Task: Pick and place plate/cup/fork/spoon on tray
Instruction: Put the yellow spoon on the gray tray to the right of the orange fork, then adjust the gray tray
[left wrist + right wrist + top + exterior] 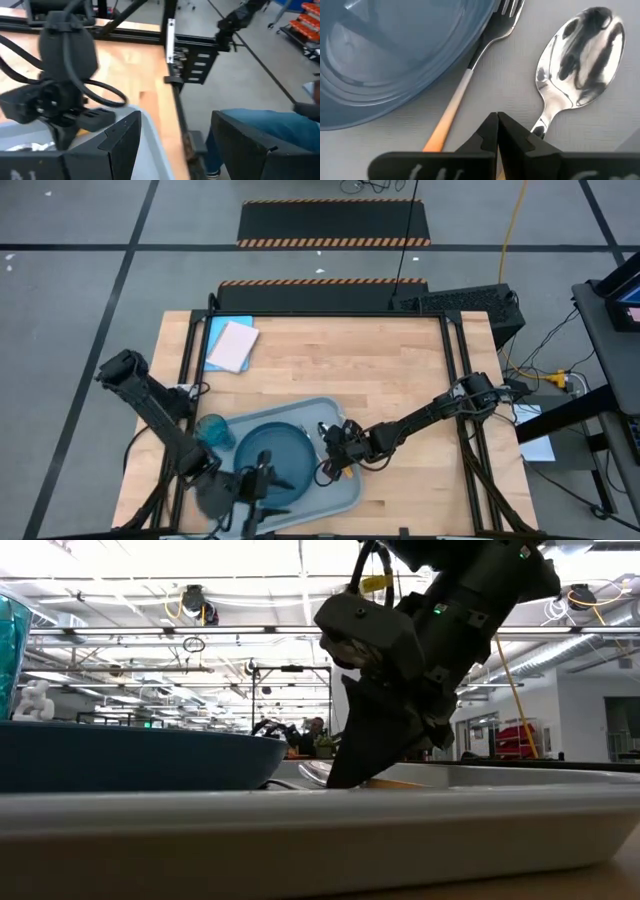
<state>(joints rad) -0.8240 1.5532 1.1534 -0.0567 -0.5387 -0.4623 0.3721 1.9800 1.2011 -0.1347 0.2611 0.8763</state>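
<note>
Tray at counter's near edge: plate, fork, spoon. Your right gripper closed, empty, over spoon handle. Your left gripper open, empty.

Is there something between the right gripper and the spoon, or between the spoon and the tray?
Nothing visible stands in the way. The right gripper is shut directly over the spoon handle, and the spoon already lies on the tray beside the fork and the plate.
</note>
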